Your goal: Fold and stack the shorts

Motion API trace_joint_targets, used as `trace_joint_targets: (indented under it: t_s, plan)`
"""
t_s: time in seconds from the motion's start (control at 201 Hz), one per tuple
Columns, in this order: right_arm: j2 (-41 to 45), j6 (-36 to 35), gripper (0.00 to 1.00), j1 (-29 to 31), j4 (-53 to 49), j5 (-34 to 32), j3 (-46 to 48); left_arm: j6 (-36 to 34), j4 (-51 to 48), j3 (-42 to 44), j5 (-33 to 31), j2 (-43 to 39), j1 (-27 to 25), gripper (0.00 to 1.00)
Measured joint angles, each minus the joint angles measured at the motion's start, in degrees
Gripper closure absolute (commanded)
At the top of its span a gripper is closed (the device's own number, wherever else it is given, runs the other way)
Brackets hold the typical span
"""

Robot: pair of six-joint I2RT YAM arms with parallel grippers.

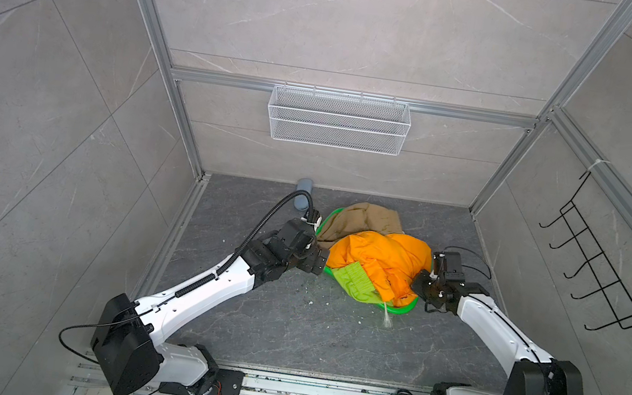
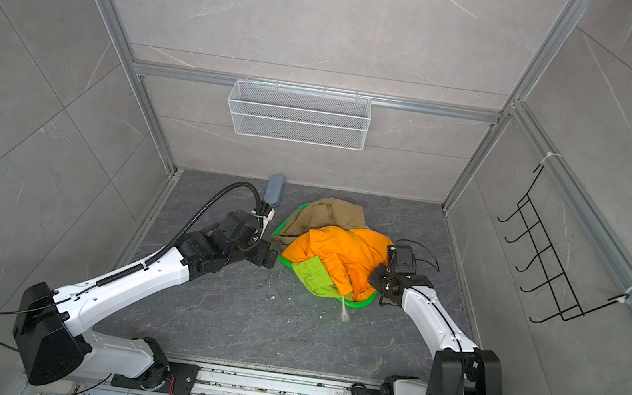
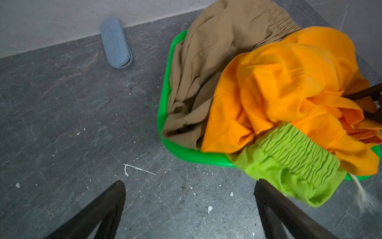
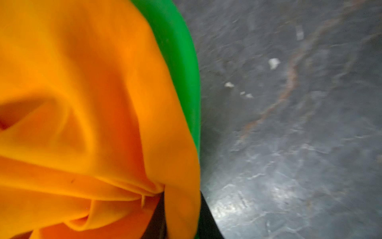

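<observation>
While left end effector (image 3: 190, 185) gapes empty, right end effector (image 1: 416, 283) pinches crumpled orange shorts (image 1: 377, 257).

1. I see a lab test cell: grey tile panels (image 1: 49, 85) set in aluminium framing (image 1: 353, 98).
2. My robot arms (image 1: 205, 288) sit on a base rail (image 1: 320, 393).
3. A wire basket (image 1: 338, 119) and a hook rack (image 1: 606, 269) hang on the walls, bathroom-style.
</observation>
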State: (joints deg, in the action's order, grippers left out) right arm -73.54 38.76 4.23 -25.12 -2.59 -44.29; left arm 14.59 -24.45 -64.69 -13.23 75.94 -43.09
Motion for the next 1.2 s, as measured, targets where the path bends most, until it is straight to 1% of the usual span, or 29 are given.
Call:
trace_joint_targets:
  t_s: [0.194,0.304,0.374,0.403,0.428,0.478,0.503,0.543,0.563,0.603,0.618,0.752,0.906,0.966,1.001,1.071,1.195]
  plan:
    - [4.20,6.45,0.84,-7.37,-6.54,-6.86,0.07,0.66,0.00,0.00,0.35,-1.14,0.00,0.00]
    - [3.78,8.98,0.82,-12.13,-7.61,-9.51,0.07,1.16,0.26,0.11,0.39,-2.25,0.00,0.00]
    - [2.25,9.99,0.80,-14.86,-7.10,-9.90,0.02,1.55,0.44,0.13,0.50,-2.62,0.00,0.00]
    - [1.40,10.25,0.77,-15.80,-6.78,-9.88,-0.02,1.68,0.48,0.13,0.57,-2.64,0.00,0.00]
    - [0.76,10.32,0.74,-16.39,-6.54,-9.75,-0.09,1.73,0.48,0.13,0.81,-2.64,0.00,0.00]
    - [0.20,9.84,0.57,-16.98,-6.36,-9.42,-0.28,1.77,0.44,0.17,1.14,-2.62,0.00,0.00]
    - [0.26,8.96,0.48,-17.03,-6.36,-8.98,-0.35,1.77,0.46,0.17,1.31,-2.62,0.00,0.00]
    - [1.03,8.31,0.25,-17.00,-6.29,-8.55,-0.37,1.79,0.48,0.17,1.38,-2.62,0.00,0.00]
    - [1.62,8.07,0.15,-17.00,-6.29,-8.22,-0.39,1.79,0.50,0.17,1.38,-2.62,0.00,0.00]
    - [3.13,7.28,0.03,-17.00,-6.38,-8.00,-0.44,1.79,0.50,0.17,1.33,-2.62,0.00,0.00]
    - [3.85,6.97,0.01,-17.00,-6.54,-7.96,-0.52,1.79,0.52,0.17,1.31,-2.62,0.00,0.00]
    - [9.88,3.50,0.01,-17.00,-9.27,-8.72,-4.79,1.75,1.79,0.17,0.76,-2.62,0.00,0.00]
    - [13.22,-1.16,0.01,-16.57,-10.97,-8.63,-11.15,1.73,3.78,0.17,0.79,-2.32,0.00,0.00]
    - [14.19,-3.41,0.01,-15.13,-11.06,-7.78,-13.53,1.73,4.28,0.15,0.94,-1.79,0.00,0.00]
    - [14.45,-4.83,0.01,-13.62,-11.04,-7.43,-14.58,1.73,4.44,0.15,0.96,-1.42,0.00,0.00]
    - [14.45,-8.00,0.01,-8.44,-10.64,-7.04,-16.48,1.73,4.74,0.15,1.25,-0.50,0.00,0.00]
    - [13.31,-14.80,0.01,5.25,-8.28,-9.40,-17.88,1.73,5.03,0.15,1.42,0.20,0.00,0.00]
